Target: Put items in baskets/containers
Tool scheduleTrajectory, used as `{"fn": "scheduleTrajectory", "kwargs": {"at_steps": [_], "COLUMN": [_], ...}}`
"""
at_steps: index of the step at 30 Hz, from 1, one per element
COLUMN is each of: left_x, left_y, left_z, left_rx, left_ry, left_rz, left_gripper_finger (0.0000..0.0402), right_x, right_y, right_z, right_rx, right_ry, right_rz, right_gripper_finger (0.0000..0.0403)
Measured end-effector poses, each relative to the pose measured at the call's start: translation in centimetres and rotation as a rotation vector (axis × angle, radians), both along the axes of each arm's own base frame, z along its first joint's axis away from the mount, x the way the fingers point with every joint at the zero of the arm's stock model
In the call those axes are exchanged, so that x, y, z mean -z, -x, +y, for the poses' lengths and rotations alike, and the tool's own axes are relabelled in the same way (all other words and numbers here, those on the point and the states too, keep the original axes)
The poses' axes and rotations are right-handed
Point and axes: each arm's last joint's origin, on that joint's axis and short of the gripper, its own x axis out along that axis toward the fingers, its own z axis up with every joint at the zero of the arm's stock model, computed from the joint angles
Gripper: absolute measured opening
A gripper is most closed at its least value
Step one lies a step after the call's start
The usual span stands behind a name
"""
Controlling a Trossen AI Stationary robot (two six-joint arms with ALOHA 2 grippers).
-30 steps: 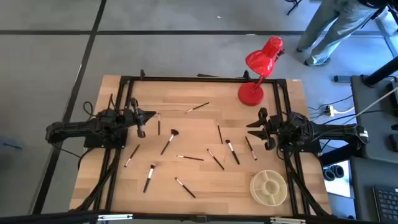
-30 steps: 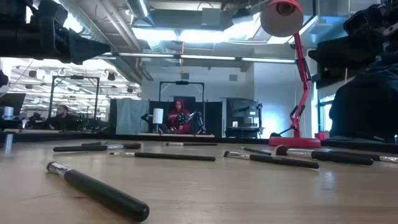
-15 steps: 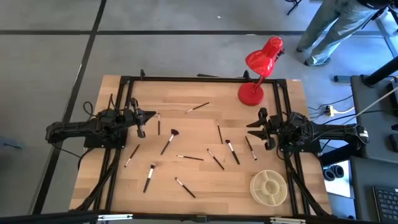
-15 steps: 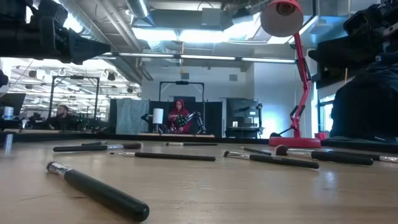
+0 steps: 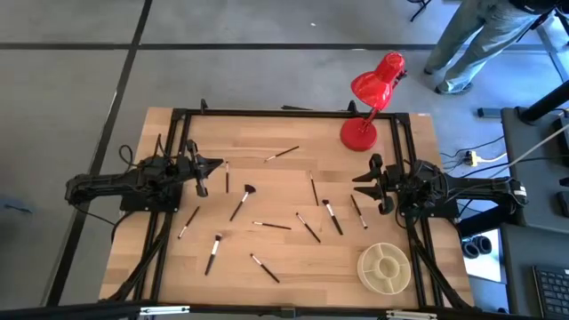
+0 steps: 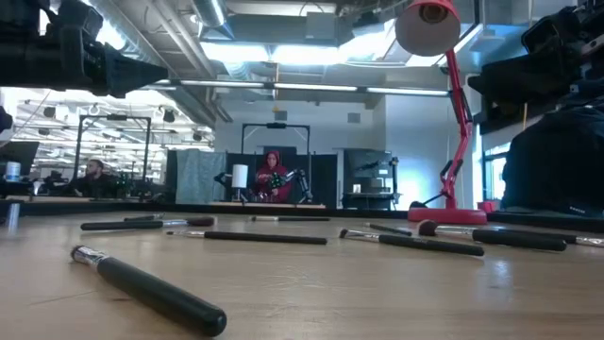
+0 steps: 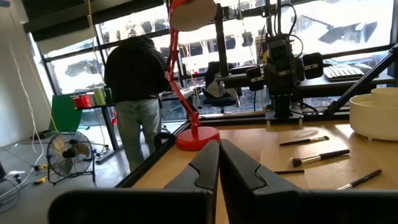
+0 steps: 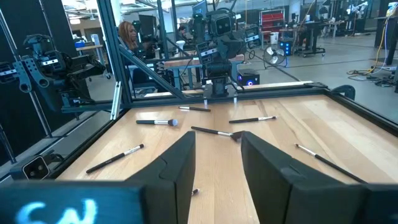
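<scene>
Brushes (image 5: 238,205) lie scattered flat across the middle of the wooden table (image 5: 284,267), one with a fan head, none in the dish (image 5: 385,268), which sits at the table's near right corner, apparently with nothing in it, though that's hard to judge from above. Left gripper (image 5: 216,164) hovers at the left edge, fingers pressed together, holding nothing. Right gripper (image 5: 358,183) waits opposite, fingers parted, nothing between them. Red lamp (image 5: 372,100) stands at the far right.

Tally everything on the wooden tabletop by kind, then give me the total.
Makeup brushes: 11
Divided dish: 1
Red lamp: 1
Total: 13
</scene>
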Motion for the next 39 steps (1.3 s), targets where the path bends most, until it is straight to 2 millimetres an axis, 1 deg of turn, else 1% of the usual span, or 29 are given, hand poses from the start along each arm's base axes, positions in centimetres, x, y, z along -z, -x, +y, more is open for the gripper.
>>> {"fn": "scheduleTrajectory", "kwargs": {"at_steps": [34,37,39], "left_x": [0.0,0.0,0.0], "left_y": [0.0,0.0,0.0], "left_z": [0.0,0.0,0.0], "left_rx": [0.000,0.000,0.000], "left_ry": [0.000,0.000,0.000], "left_rz": [0.000,0.000,0.000], "left_gripper_finger": [0.0009,0.0011,0.0012], "right_x": [0.0,-0.5,-1.0], "right_y": [0.0,0.0,0.1], "right_z": [0.0,0.0,0.0], "right_rx": [0.000,0.000,-0.004], "right_ry": [-0.001,-0.001,-0.039], "right_rz": [-0.002,-0.052,-0.101], "right_gripper_finger": [0.0129,0.0129,0.0129]}}
